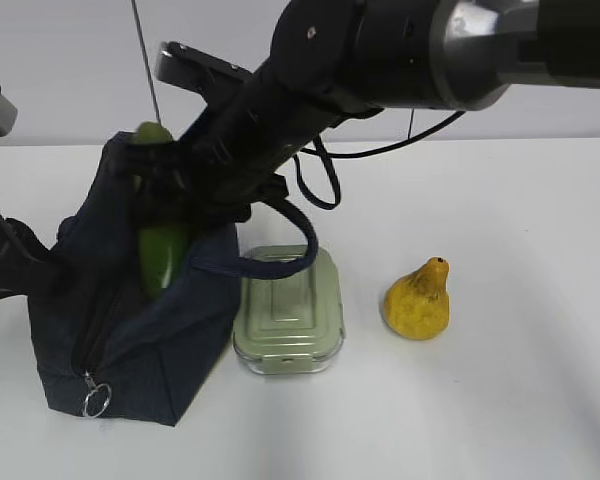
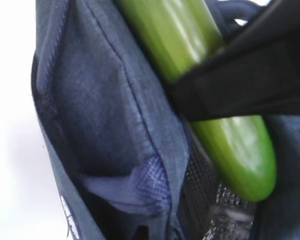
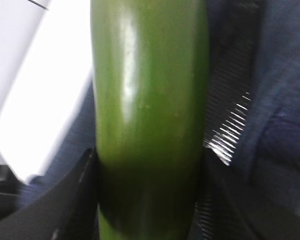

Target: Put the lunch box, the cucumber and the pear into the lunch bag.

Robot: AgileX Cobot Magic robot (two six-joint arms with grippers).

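The right jaws (image 3: 147, 200) are clamped on the cucumber (image 1: 160, 250), one dark finger (image 3: 65, 200) pressed to each side of it in the right wrist view. The cucumber stands nearly upright, its lower end down inside the open mouth of the lunch bag (image 1: 130, 330) and its top poking above the rim. The left jaws are clenched; they seem to pinch the bag's fabric at its left edge, though the views there are too poor to be sure. The bag sits on the white table (image 1: 520, 400). The lunch box (image 1: 288, 310) lies flat on the table, touching the bag's right side, a handle loop (image 1: 290, 235) draped over its lid. The pear (image 1: 418, 298) lies on its side, near the box's right.
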